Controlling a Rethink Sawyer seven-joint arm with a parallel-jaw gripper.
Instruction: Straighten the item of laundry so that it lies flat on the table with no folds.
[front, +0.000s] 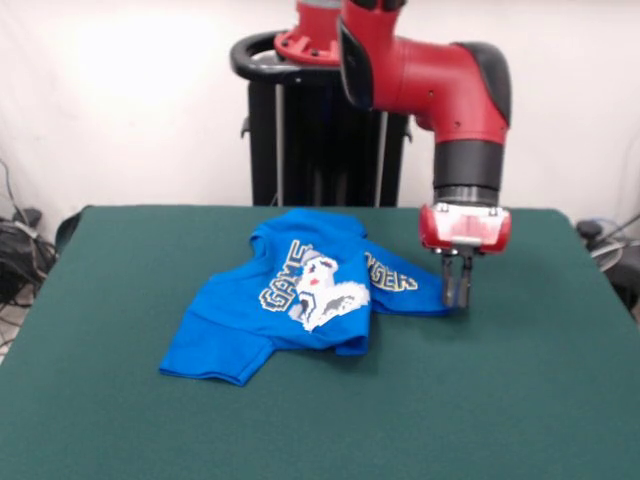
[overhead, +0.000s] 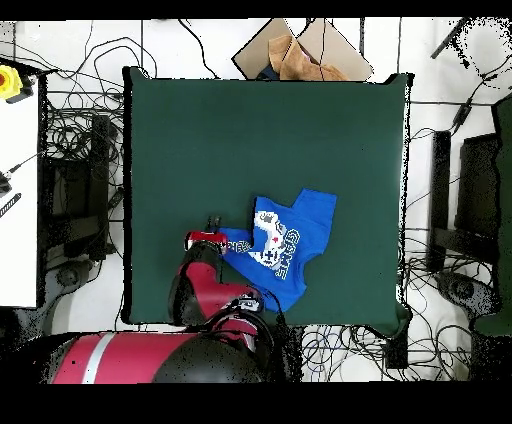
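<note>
The blue T-shirt (front: 300, 300) (overhead: 283, 240) lies crumpled on the green table (front: 520, 400) (overhead: 220, 140), toward the robot's side and near the middle of the table's width. In the front view its long axis runs diagonally, from a spread sleeve at lower left to a bunched part at upper right; folds break the white print. The gripper (front: 456, 290) (overhead: 213, 235) is tilted at the shirt's right tip, its 2 fingers pressed close together on the cloth's edge.
</note>
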